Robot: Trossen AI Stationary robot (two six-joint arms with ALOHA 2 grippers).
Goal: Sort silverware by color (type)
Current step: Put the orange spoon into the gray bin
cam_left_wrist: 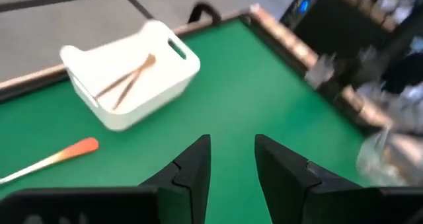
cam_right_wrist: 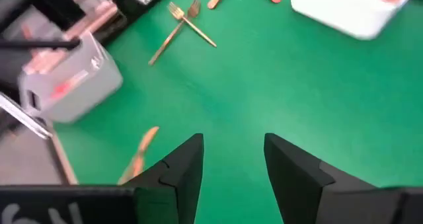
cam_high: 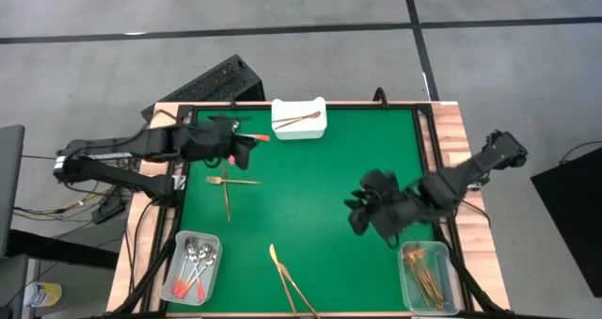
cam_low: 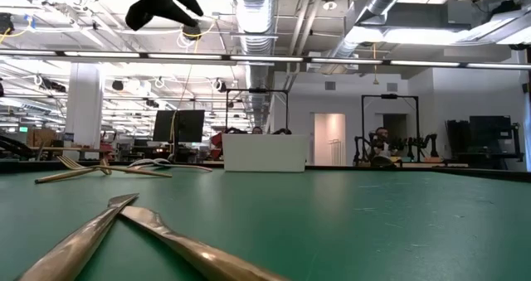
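The red-handled spoon [cam_high: 254, 136] with a pale stem lies on the green surface [cam_high: 320, 187] just beside the white rectangular tray [cam_high: 299, 119], which holds two copper pieces [cam_high: 298, 121]. Above the spoon's handle end hangs our left gripper [cam_left_wrist: 232, 159]; its jaws stand apart with nothing between them, and in its own wrist view the spoon [cam_left_wrist: 56, 158] lies off to one side of the gap, not under it.

We judge the step in hand to be lifting this spoon for the clear plastic bin [cam_high: 193, 266] of red-handled spoons at the near left corner. To do it well, we should first shift sideways until the handle lies square across the gap, then come straight down and close on the handle's middle, since a slim utensil lying flat can skid or pivot away.

Two crossed gold forks [cam_high: 227, 183] wait nearby, and two gold knives [cam_high: 287, 279] lie at the near edge. Our right gripper [cam_right_wrist: 232, 159], jaws spread and empty, hovers by the clear bin of gold pieces [cam_high: 428, 274].
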